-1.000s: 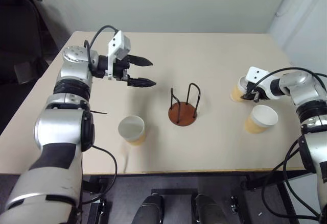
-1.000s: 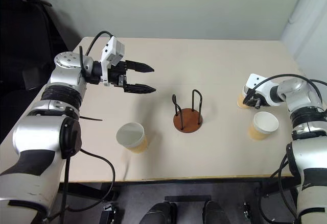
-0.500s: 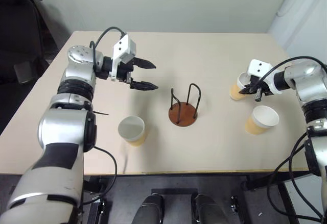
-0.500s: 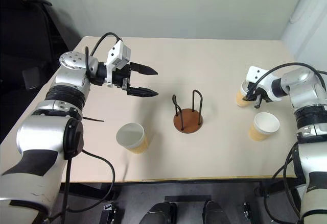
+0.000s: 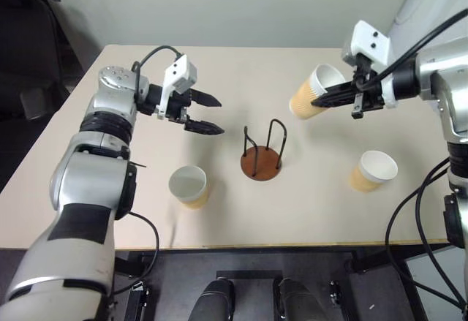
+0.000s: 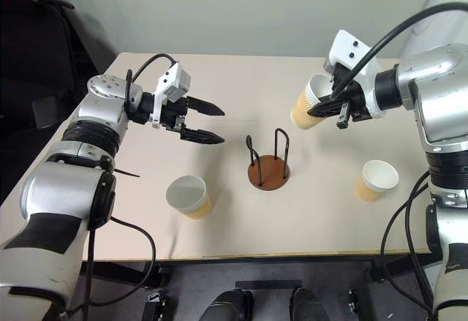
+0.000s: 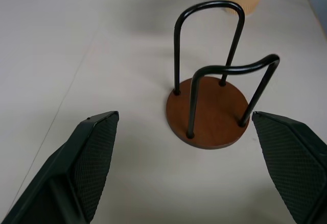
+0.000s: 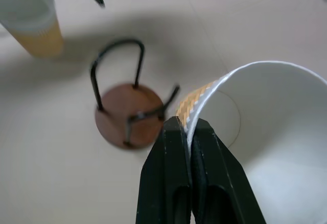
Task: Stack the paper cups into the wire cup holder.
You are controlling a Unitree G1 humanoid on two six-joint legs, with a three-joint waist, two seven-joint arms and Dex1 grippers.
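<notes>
Three paper cups: one (image 5: pixel 308 92) aloft, tilted, rim pinched in closed right gripper (image 5: pixel 322 103); two upright on table (image 5: pixel 307 189), one (image 5: pixel 189 186) left, one (image 5: pixel 374 171) right of single wire cup holder (image 5: pixel 262 153), empty, mid-table. Left gripper (image 5: pixel 210 114) spread wide, holding nothing.

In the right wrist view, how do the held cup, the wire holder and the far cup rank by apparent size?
1. Held cup, nearest the camera, so it looks biggest.
2. Wire holder.
3. Far cup, smallest by distance.
</notes>
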